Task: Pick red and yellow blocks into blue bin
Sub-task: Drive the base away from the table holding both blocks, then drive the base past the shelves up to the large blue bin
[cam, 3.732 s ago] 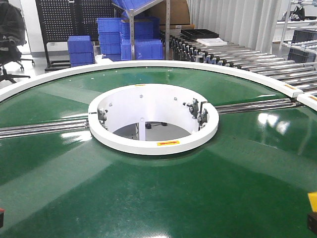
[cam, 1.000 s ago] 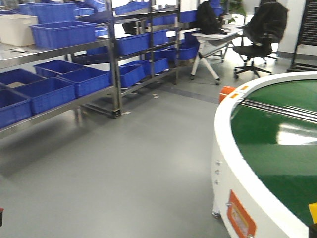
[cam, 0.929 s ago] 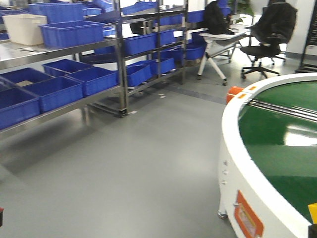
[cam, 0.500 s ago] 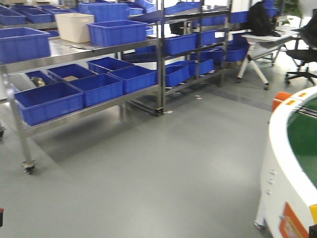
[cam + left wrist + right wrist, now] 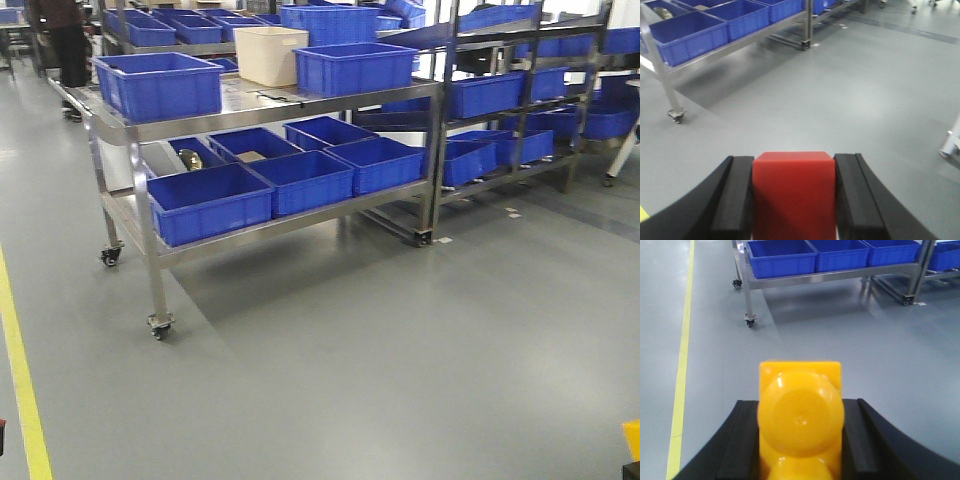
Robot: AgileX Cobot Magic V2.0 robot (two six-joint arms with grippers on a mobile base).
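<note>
Clamping both blocks right now: left gripper (image 5: 794, 172) has the red cube (image 5: 793, 197) squeezed between its two fingers (image 5: 737, 200), right gripper (image 5: 801, 412) pinches the yellow brick (image 5: 800, 390) the same way, its top poking past the fingertips (image 5: 856, 440).

A wheeled steel shelf rack (image 5: 300, 222) stands left of taller steel shelving (image 5: 519, 100). Blue plastic tubs (image 5: 210, 205) sit on both its shelves, a cream plastic tub (image 5: 268, 55) on top. The small red cube (image 5: 792, 200) sits in the left gripper (image 5: 792, 165), the yellow studded brick (image 5: 800, 425) in the right gripper (image 5: 800, 405)
</note>
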